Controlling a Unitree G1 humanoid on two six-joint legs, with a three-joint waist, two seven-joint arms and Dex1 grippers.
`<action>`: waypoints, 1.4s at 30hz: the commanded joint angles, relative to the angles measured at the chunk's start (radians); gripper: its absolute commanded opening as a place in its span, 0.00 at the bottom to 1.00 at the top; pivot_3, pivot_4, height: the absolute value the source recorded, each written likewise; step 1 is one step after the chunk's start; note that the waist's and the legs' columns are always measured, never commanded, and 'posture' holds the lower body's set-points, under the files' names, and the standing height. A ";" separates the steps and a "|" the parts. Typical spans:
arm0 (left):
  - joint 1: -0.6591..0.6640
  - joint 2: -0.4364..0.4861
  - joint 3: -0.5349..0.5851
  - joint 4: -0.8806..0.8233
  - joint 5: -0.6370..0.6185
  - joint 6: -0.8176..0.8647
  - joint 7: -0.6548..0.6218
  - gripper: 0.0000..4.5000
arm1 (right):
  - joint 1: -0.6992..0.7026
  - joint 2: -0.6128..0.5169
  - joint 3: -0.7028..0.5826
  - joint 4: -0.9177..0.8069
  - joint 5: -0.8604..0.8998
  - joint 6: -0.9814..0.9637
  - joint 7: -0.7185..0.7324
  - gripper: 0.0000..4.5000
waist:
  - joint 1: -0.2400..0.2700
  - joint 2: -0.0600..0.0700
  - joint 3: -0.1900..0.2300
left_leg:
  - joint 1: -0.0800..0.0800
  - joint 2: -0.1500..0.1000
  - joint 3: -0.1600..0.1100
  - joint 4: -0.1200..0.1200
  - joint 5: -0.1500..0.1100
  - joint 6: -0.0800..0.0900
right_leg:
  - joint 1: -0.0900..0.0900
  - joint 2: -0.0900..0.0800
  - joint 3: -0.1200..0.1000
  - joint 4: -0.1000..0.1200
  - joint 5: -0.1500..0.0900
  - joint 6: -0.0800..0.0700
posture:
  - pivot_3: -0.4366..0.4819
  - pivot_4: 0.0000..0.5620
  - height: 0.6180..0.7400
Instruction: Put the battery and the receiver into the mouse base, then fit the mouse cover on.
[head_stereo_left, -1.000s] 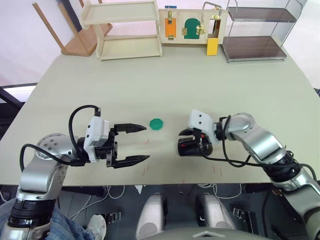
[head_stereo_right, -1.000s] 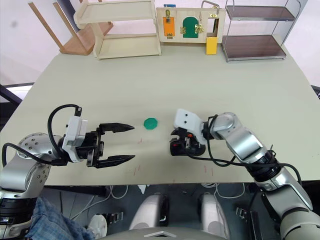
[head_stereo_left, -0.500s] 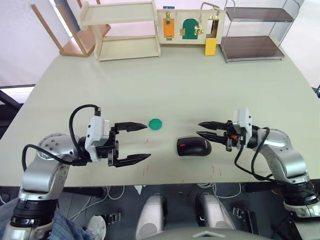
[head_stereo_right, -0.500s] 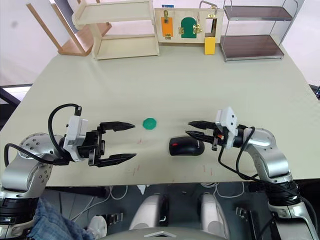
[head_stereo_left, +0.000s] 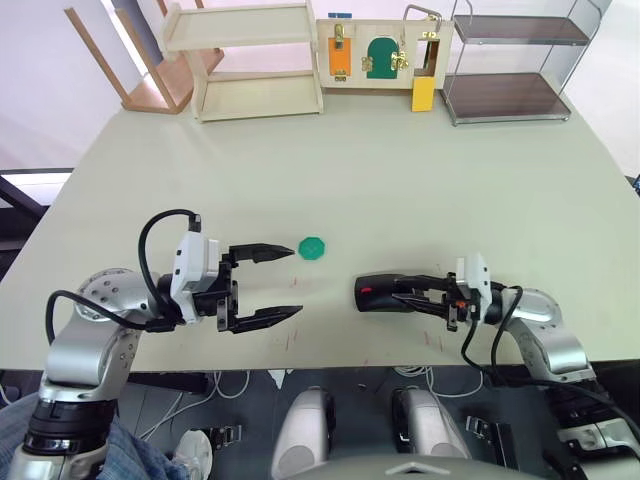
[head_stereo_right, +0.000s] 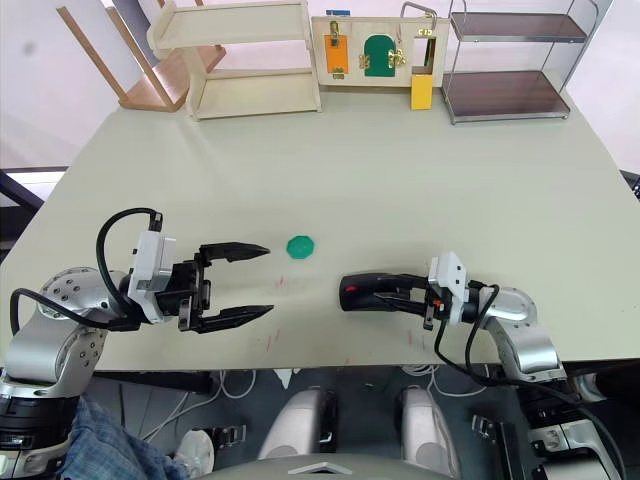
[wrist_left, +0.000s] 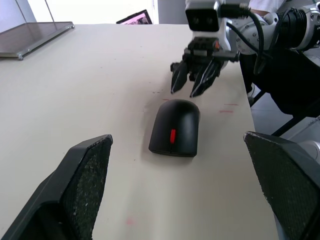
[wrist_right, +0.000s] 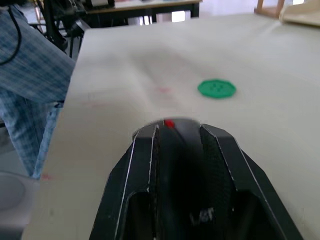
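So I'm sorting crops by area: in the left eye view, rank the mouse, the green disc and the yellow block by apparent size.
1. mouse, partly behind the right gripper
2. yellow block, though it stands farthest from the camera
3. green disc, not far behind the block

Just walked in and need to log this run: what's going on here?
A two-armed robot is working at a table with a black mouse, which lies closed, cover on, red wheel showing. The right gripper, fingers slightly apart, sits right at the mouse's rear without gripping it. The left gripper hovers wide open and empty beside a green disc.
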 joint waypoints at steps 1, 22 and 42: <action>0.017 -0.004 0.021 -0.033 -0.007 -0.018 0.016 1.00 | -0.002 -0.022 0.045 0.054 -0.084 0.016 -0.040 0.29 | -0.003 0.000 0.000 | 0.000 0.000 0.000 0.000 0.000 0.000 | 0.000 0.000 0.000 0.000 0.000 0.000 | 0.48 0.27 1.00; 0.177 -0.095 0.096 -0.011 0.049 0.050 0.319 1.00 | 0.153 -0.160 -0.265 -0.019 0.098 -0.069 -0.045 0.29 | -0.001 -0.001 -0.001 | 0.003 0.000 0.004 0.000 0.000 0.000 | 0.001 -0.001 0.003 0.001 0.000 0.000 | 0.48 0.27 1.00; 0.321 -0.183 0.194 0.036 0.139 0.017 0.544 1.00 | 0.490 -0.172 -0.601 -0.026 0.186 -0.081 -0.145 1.00 | 0.002 -0.002 -0.001 | 0.003 0.001 0.005 0.000 0.000 0.000 | 0.001 -0.002 0.004 0.000 0.000 0.001 | 0.48 0.27 1.00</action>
